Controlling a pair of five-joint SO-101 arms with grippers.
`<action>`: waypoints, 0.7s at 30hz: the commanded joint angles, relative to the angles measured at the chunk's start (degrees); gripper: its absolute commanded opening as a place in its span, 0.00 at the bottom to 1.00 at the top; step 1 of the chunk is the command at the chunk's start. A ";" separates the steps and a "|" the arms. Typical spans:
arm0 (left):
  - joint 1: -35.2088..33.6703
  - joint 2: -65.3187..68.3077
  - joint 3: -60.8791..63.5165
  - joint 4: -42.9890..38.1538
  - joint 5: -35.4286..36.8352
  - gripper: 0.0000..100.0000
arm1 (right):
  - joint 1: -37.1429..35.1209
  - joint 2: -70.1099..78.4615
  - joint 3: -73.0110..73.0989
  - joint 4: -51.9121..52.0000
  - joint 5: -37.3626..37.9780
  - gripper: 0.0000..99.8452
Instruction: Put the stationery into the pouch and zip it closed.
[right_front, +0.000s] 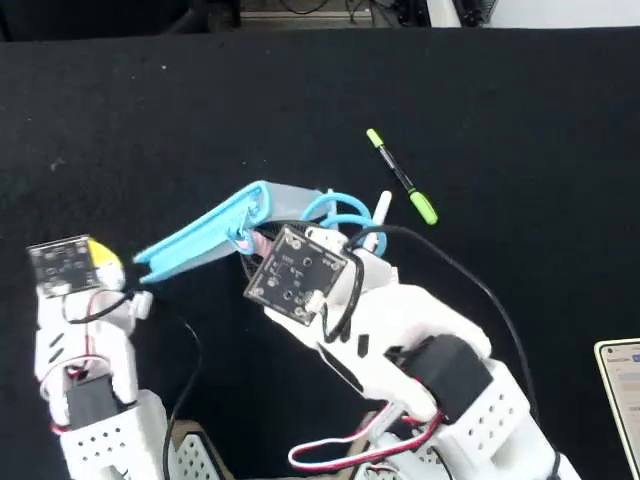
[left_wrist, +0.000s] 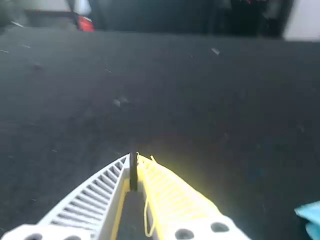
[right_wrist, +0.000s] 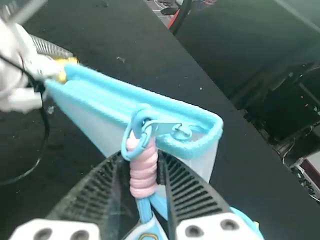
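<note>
2 arms flank the pouch above the worktop: right gripper jaws clench its pink pull, left gripper jaws sit closed beside its end; pen lies beyond.

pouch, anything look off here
Yes. The pen lies on the table beyond the pouch, outside it, while the right hand grips the pink zipper cord. The pouch hangs on edge rather than flat.
</note>
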 joint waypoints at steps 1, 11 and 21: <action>-0.92 -0.18 -5.93 -3.16 -0.09 0.04 | 0.44 -3.03 0.31 -0.18 0.62 0.01; 1.98 -0.18 -9.36 -13.10 -0.18 0.04 | 0.62 -5.85 0.31 0.26 0.62 0.01; -0.31 -0.09 -19.47 -16.18 11.16 0.04 | 0.62 -6.55 0.31 -0.18 0.62 0.01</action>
